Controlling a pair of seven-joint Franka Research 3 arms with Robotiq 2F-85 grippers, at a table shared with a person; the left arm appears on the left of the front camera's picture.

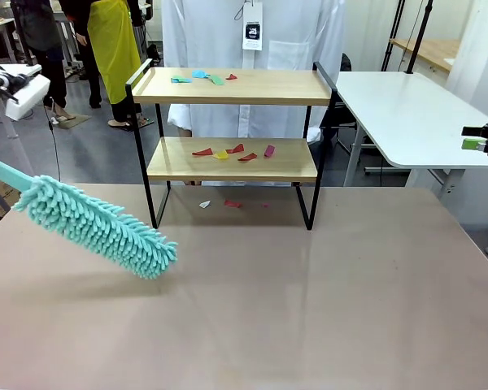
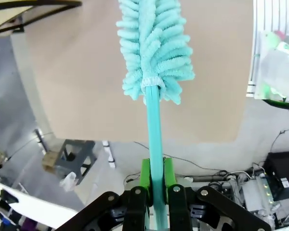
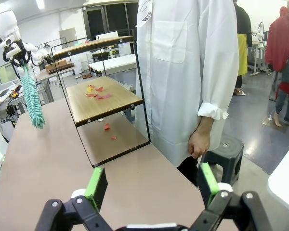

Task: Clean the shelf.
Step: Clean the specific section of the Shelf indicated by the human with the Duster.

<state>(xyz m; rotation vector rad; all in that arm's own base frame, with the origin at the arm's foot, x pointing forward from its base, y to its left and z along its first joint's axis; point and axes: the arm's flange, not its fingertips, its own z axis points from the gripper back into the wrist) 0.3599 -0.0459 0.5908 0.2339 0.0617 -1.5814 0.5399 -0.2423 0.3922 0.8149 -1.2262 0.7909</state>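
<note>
Front view: your teal duster point(image 1: 98, 223) hangs over the table point(image 1: 325, 309) at ctr-left. Its long axis slants from the left edge down to the right, tip low; can't tell if it touches. The shelf point(image 1: 268, 86) sits upper ctr, up and right of that tip, with almost no gap in this view. Coloured scraps point(image 1: 202, 76) lie on the top board, more on the lower board and on the table under it. The right gripper point(image 1: 484, 140) sits at the far right edge.

Left wrist view: the left gripper point(image 2: 155, 175) is clamped on the duster handle point(image 2: 153, 120), green pads point(image 2: 145, 172) either side, head pointing up-frame.

Right wrist view: right gripper jaws spread wide, nothing btwn. Shelf upper left, a person point(image 3: 183, 72) just behind it.

Left arm is nearer and has the tool, so I'd judge you need to lift the head up-right to the top board.
</note>
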